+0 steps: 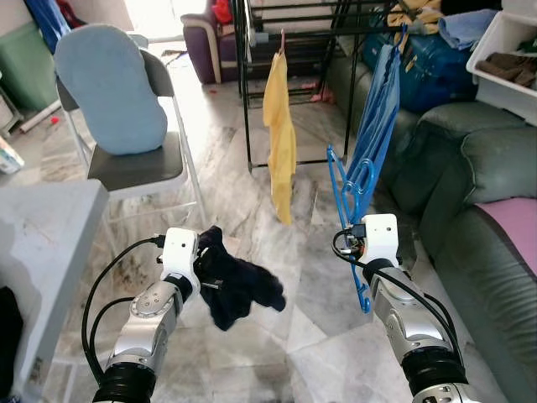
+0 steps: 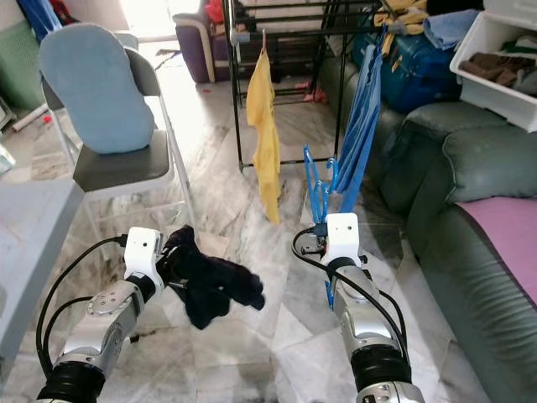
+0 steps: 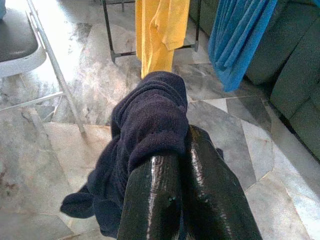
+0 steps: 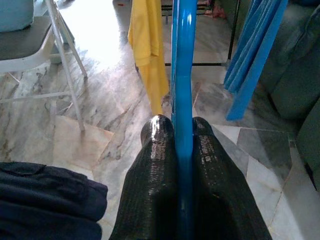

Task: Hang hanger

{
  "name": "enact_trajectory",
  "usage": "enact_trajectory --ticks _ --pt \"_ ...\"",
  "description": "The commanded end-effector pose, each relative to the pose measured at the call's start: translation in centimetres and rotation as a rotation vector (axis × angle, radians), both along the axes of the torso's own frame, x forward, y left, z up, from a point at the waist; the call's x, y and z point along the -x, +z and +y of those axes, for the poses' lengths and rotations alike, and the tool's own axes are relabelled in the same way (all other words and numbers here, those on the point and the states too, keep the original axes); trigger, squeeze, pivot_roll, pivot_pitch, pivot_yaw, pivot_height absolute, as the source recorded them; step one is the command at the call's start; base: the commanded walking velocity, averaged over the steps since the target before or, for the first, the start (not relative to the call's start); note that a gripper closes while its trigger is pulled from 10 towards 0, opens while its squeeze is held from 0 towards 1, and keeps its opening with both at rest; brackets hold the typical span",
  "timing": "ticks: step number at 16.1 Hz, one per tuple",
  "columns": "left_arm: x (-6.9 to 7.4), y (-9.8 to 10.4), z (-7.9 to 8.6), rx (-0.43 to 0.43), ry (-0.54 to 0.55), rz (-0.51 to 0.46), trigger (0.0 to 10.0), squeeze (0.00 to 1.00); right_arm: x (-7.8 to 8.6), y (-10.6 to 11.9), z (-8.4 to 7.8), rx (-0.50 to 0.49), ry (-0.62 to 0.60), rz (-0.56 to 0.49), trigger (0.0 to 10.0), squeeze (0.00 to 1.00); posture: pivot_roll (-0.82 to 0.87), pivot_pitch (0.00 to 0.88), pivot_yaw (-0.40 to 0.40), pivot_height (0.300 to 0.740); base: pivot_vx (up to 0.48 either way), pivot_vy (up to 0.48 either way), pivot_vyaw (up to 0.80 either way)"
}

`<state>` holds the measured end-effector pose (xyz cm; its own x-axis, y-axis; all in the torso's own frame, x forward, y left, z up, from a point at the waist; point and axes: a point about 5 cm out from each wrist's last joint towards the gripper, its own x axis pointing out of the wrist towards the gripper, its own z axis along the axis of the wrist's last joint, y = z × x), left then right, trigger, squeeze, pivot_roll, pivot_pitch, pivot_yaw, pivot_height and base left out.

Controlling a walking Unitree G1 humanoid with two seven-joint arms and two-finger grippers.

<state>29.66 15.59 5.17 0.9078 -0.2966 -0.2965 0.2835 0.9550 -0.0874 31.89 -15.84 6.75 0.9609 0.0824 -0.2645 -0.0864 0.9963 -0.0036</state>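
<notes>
Blue plastic marks the hanger (image 1: 351, 197), which the right pincer (image 4: 183, 137) clamps by one bar, both black fingers pressed flat against it; in the head views it stands upright at about four o'clock, above the right wrist and just short of the drying rack (image 1: 245, 92). At about eight o'clock the left pincer (image 3: 182, 150) is closed on a dark navy garment (image 1: 235, 281), which droops in a bundle over the marble floor (image 1: 310, 336). On the rack, at twelve o'clock, a yellow cloth (image 1: 280, 138) already hangs from a peg, and a blue cloth (image 1: 377, 109) hangs at about one o'clock, close behind the hanger. As I judge it, the task is only partly along: hanger and garment are each in hand, but the garment is not yet on the hanger, and the hanger's hook has not reached the rail. Dressing the hanger and hooking it on are left. A folding chair (image 1: 134, 159) with a pale blue cushion (image 1: 109, 88) stands at ten o'clock.
</notes>
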Motion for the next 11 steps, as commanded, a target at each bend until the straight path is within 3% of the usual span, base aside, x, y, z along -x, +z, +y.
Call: enact_trajectory --ticks 1,3,5,8,9,11 --pt "-0.3 0.9 0.3 -0.043 -0.015 -0.057 10.0 0.0 -0.3 0.6 0.1 -0.004 0.002 -0.017 10.0 0.0 -0.11 0.0 0.079 0.74 0.0 0.0 0.0" --pt "-0.7 1.6 0.0 -0.102 -0.038 -0.114 10.0 0.0 -0.1 0.6 -0.1 -0.005 -0.004 -0.001 10.0 0.0 -0.11 0.0 0.074 0.74 0.0 0.0 0.0" --pt "-1.5 2.7 -0.2 -0.209 -0.053 -0.184 10.0 0.0 0.4 0.2 -0.3 -0.037 -0.002 0.081 10.0 0.0 -0.1 0.0 0.074 0.74 0.0 0.0 0.0" --pt "-4.1 5.7 -1.3 -0.34 -0.083 -0.351 10.0 0.0 1.3 -0.2 -0.7 0.143 0.204 0.16 10.0 0.0 -0.1 0.0 0.068 0.74 0.0 0.0 0.0" --pt "-5.3 7.2 -2.4 -0.35 -0.108 -0.397 10.0 0.0 0.9 -0.1 -1.3 0.133 0.202 0.181 10.0 0.0 -0.1 0.0 0.068 0.74 0.0 0.0 0.0" --pt "-5.8 7.6 -4.0 -0.423 -0.274 -0.423 10.0 0.0 0.3 0.3 -1.6 0.159 0.224 0.187 10.0 0.0 -0.1 0.0 0.072 0.74 0.0 0.0 0.0"
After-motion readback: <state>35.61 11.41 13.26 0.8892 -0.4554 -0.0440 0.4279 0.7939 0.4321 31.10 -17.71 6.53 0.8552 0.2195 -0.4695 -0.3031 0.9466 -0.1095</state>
